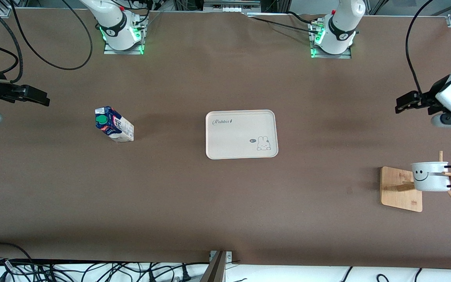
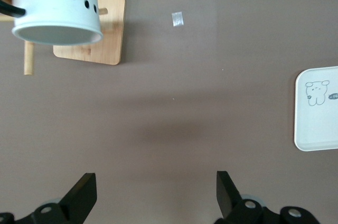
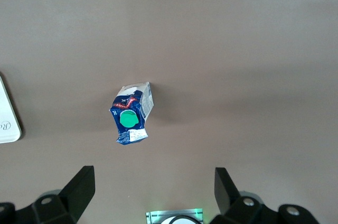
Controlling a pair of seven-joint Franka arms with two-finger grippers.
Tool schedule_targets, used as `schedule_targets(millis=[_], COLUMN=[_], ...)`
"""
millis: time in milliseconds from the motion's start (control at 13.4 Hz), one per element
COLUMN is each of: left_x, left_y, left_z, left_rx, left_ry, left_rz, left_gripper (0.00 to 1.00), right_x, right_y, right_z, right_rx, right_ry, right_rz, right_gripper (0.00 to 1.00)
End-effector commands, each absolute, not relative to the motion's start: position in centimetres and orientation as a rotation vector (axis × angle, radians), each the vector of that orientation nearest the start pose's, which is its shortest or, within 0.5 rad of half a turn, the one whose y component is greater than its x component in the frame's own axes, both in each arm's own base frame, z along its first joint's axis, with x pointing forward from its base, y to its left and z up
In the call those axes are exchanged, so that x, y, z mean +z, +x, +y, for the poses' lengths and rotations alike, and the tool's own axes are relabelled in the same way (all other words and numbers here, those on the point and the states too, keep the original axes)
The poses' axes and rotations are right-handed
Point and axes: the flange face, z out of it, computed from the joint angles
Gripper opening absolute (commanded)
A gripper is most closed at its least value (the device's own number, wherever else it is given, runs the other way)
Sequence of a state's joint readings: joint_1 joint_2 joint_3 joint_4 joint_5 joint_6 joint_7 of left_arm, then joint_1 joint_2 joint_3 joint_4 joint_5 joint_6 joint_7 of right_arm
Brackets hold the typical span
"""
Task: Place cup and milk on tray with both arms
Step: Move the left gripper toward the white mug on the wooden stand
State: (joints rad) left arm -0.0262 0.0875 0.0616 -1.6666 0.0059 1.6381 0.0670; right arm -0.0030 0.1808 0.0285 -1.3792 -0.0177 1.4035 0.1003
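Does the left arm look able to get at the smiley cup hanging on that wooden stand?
Probably yes. The left gripper hangs open over bare table near the cup, and nothing stands between them; only the wooden stand and its pegs crowd the cup.

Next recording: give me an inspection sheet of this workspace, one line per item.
Surface: brown table, a small scrap of tape on it.
Tray: mid-table, nothing on it.
Milk: upright, green cap up, toward the right arm's end.
Cup: hanging on a peg of the wooden stand, toward the left arm's end.
Clutter: nothing seen apart from the tape.
Left gripper: open, empty, over bare table at its own end.
Right gripper: open, empty, over bare table at its own end.
Cables: black loops by the right arm's base, more along the table's near edge.
Surroundings: metal framing at the table's edges.
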Motion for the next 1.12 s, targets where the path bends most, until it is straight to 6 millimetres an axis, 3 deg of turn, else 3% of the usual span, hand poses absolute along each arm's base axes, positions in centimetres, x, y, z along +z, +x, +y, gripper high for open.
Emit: schedule_targets(millis=[0,223,446,521,669,893,1041], left_x=[53.7,51.7,49.7,49.1,46.2,42.4,40.8], left_y=[58.4,57.5,55.7,56.1,57.6,59.5,60.1], left_z=[4.3,7.6,7.6,8.0,10.7,11.8,12.3], left_rx=[0.15,-0.021,-0.284,-0.376,-0.549,-0.669,-0.701], left_ry=[-3.139,-3.15,-3.175,-3.186,-3.218,-3.23,-3.247], left_rz=[-0.016,-0.172,-0.395,-0.479,-0.748,-1.016,-1.133], left_gripper=[1.0,1.0,1.0,1.0,1.0,1.0,1.0], right_x=[60.4,60.4,60.5,60.5,60.5,60.1,58.9], right_y=[58.9,58.9,58.9,58.9,58.9,59.1,59.5], right_z=[1.4,1.4,1.4,1.4,1.4,1.8,3.9], right_rx=[0.221,0.222,0.219,0.219,0.219,0.229,0.257], right_ry=[-3.163,-3.162,-3.164,-3.164,-3.164,-3.154,-3.153], right_rz=[0.074,0.05,0.048,0.046,0.048,0.044,0.005], right_gripper=[1.0,1.0,1.0,1.0,1.0,1.0,1.0])
